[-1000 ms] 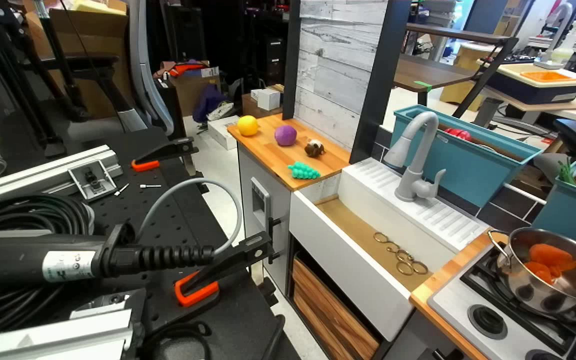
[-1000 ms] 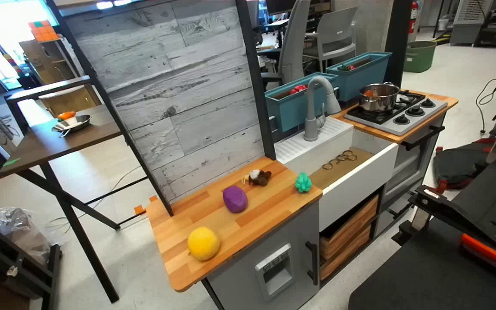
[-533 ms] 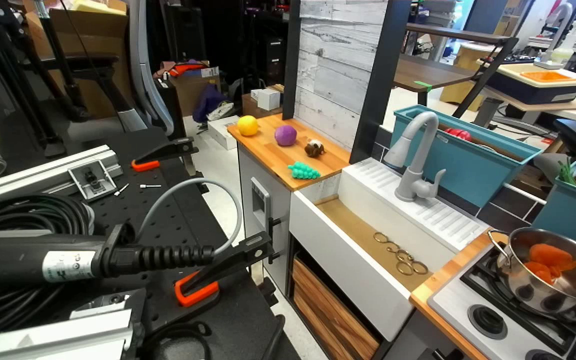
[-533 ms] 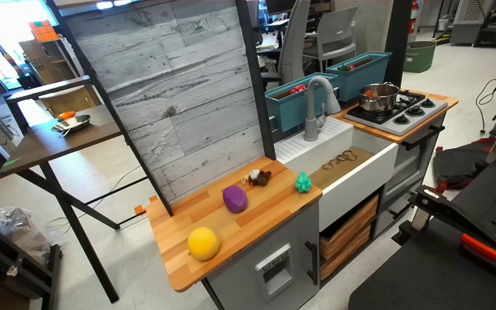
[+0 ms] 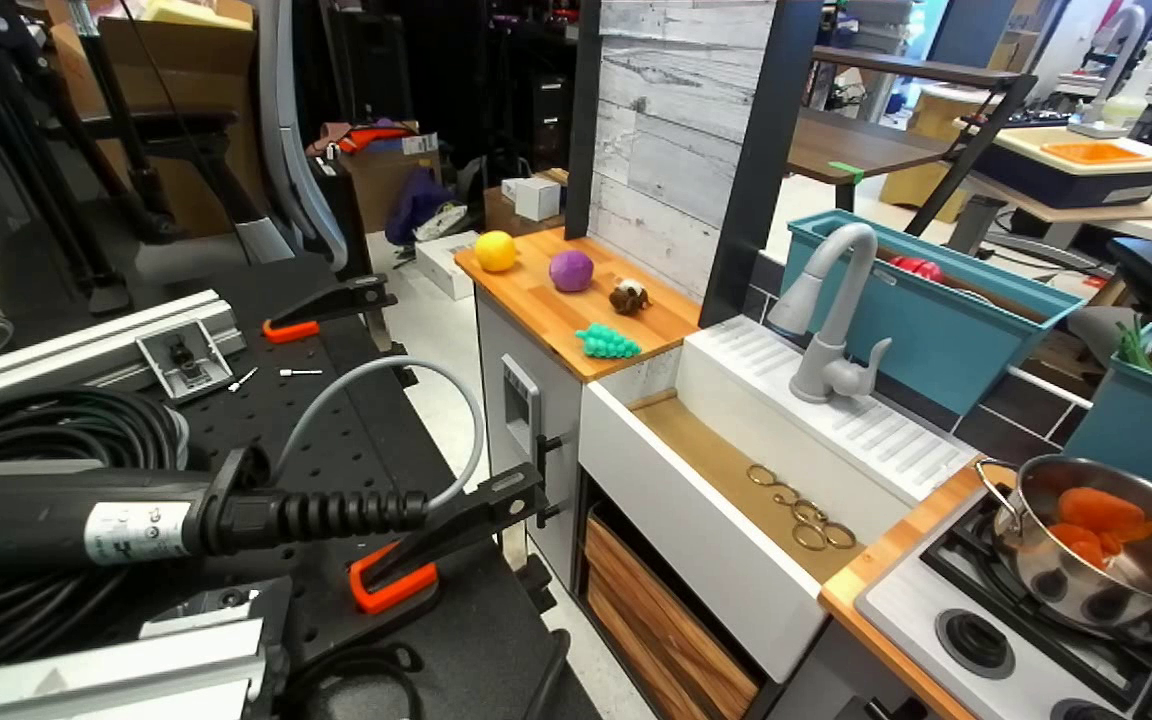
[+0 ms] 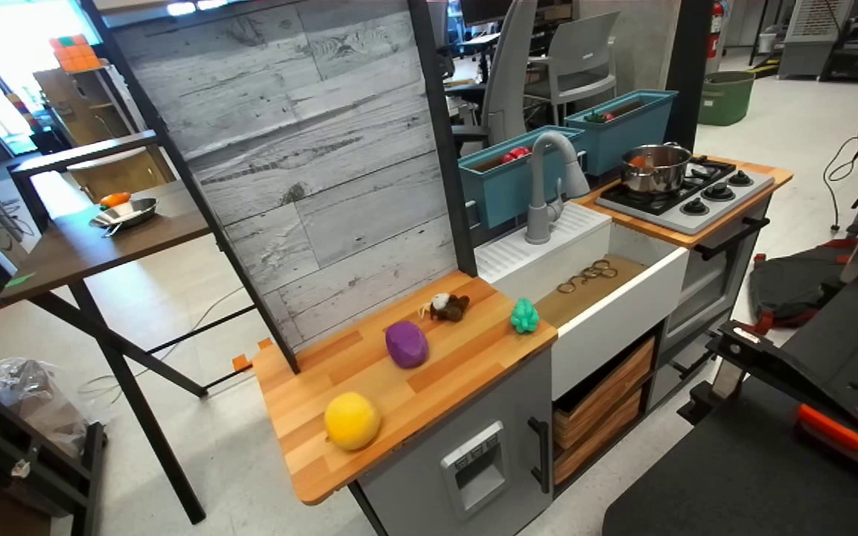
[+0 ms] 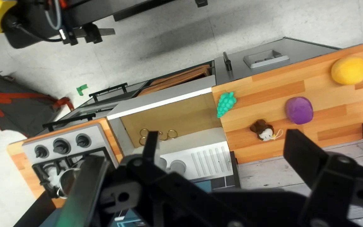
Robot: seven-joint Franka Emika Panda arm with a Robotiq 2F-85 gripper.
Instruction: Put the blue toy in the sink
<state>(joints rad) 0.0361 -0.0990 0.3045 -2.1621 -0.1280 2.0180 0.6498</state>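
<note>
Out on the wooden counter (image 7: 273, 91), the blue toy (image 7: 226, 104) lies just beside the sink (image 7: 184, 113), and with my claw (image 7: 221, 138) spread wide and gripping nothing, I judge this the approach: next, line up and lower around the purple toy.

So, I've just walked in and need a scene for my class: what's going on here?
Nothing is being handled yet: the robot's end effector is open and empty in the wrist view. The teal toy lies on the counter beside the sink, with a purple toy, a yellow toy and a brown toy.
</note>
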